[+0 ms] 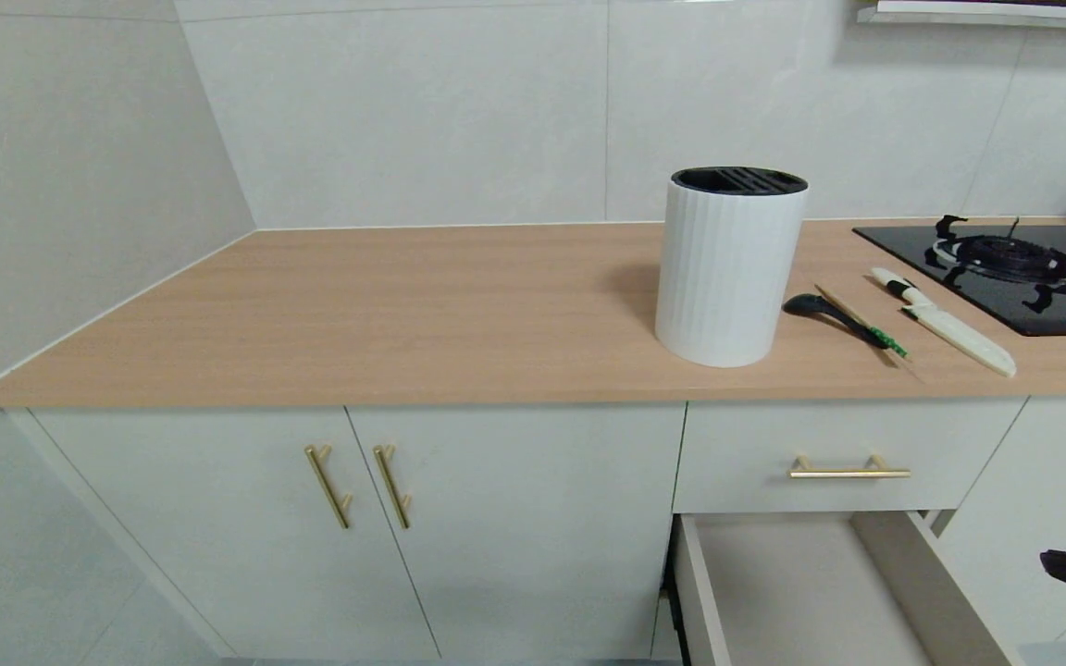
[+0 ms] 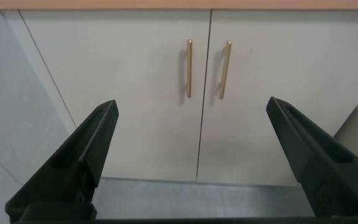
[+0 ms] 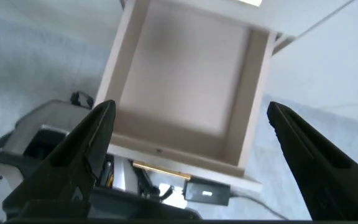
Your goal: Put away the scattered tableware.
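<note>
Where the left gripper point(image 2: 191, 104) hangs low before the cabinet doors point(image 2: 135, 93), its two dark fingers are seen spread wide, nothing held between them; two gold bar handles point(image 2: 189, 68) are noted side by side on the doors; the right gripper point(image 3: 189, 104) is likewise found wide apart and holding nothing, poised above an open drawer point(image 3: 179, 155), into which it looks; in the head view that drawer is seen pulled out at the lower right, beneath a closed drawer front point(image 1: 746, 453) with a gold handle point(image 1: 849, 470); above, a wooden worktop point(image 1: 403, 305) is recorded; a white ribbed holder point(image 1: 727, 268) with a black slotted top is stood upright on it, toward the right; the tableware is laid just to the holder's right; a black spoon point(image 1: 820, 310) is nearest it, touched or crossed by a wooden stick point(image 1: 852, 313) bearing a green band; a knife point(image 1: 945, 324) with a pale blade lies apart from these, near the edge of a black hob point(image 1: 1005, 296); pale wall tiles point(image 1: 422, 111) are seen behind.
</note>
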